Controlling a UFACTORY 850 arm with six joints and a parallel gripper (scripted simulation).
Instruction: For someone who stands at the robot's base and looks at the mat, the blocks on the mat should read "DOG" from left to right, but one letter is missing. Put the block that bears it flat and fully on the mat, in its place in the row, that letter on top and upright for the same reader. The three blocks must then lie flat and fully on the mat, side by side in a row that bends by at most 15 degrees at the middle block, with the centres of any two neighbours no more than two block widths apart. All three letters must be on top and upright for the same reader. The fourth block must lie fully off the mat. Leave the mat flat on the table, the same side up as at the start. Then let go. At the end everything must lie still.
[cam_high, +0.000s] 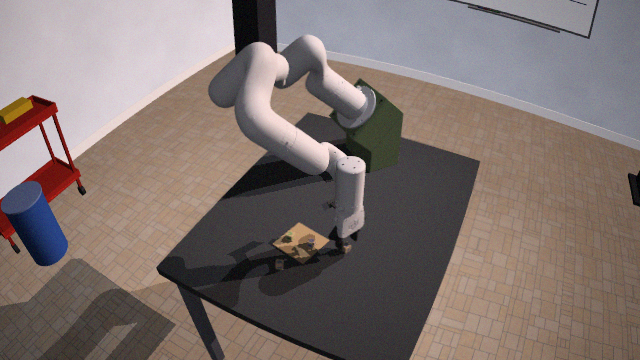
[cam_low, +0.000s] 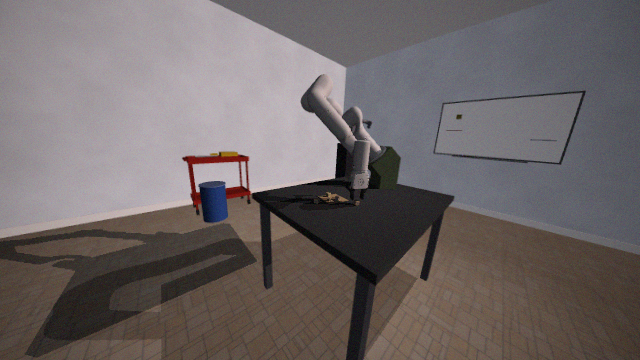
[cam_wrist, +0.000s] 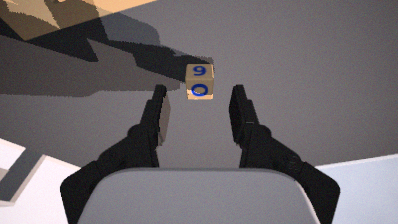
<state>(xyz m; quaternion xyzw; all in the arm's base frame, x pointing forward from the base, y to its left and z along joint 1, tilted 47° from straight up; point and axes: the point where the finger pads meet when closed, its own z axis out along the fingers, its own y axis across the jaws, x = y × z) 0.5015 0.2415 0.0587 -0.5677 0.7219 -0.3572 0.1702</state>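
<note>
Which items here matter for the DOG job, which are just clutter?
Job: mat; two blocks on it; O block off the mat, ahead of the open pincer; fourth block off the mat.

Clutter: red cart, blue barrel, whiteboard, green box.
</note>
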